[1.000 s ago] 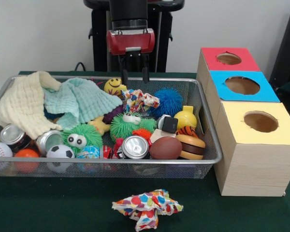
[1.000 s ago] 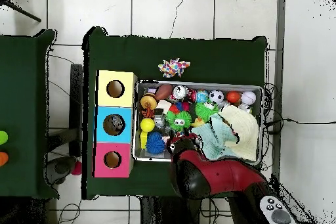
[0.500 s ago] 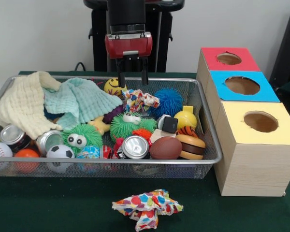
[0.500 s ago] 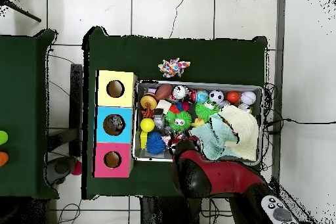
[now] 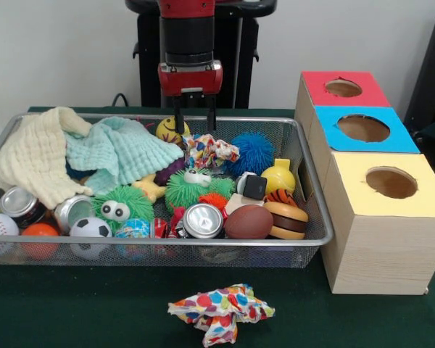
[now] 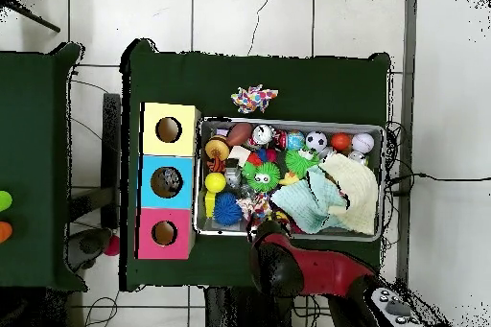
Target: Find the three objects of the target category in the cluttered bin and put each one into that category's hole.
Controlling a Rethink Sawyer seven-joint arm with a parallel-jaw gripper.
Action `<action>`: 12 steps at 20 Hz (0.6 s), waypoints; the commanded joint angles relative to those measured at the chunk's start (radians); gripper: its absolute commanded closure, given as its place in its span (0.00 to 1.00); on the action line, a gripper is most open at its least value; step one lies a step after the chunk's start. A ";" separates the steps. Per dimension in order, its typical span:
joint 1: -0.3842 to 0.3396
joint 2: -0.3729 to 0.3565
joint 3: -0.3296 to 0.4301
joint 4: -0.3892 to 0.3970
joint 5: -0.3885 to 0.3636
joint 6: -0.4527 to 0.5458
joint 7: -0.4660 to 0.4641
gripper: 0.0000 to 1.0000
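Front view: gripper (image 5: 193, 120) hangs above the far rim of the wire bin (image 5: 315, 217), fingers spread apart, holding nothing. Just below it sit the yellow smiley ball (image 5: 170, 129) and a multicoloured polka-dot cloth scrap (image 5: 210, 151); a matching scrap (image 5: 220, 309) lies on the table outside the bin, in front. Target category unclear; if it's cloth, the in-bin scrap is just beside the blue spiky ball (image 5: 252, 152) and the mint green cloth (image 5: 123, 151). Holes are in the red (image 5: 343, 88), blue (image 5: 363, 127) and yellow (image 5: 391, 182) boxes to one side. Risks: a descent here could clip the rim, pinch the smiley ball along with the cloth, or snag the mint cloth and drag clutter out.
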 commanded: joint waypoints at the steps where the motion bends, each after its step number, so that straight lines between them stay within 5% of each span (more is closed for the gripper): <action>1: 0.064 0.166 -0.120 -0.069 -0.003 -0.142 0.175 0.00; 5: 0.024 0.155 -0.061 -0.038 0.022 -0.135 0.188 0.00; 12: -0.149 0.140 0.217 0.063 0.056 -0.205 0.320 0.00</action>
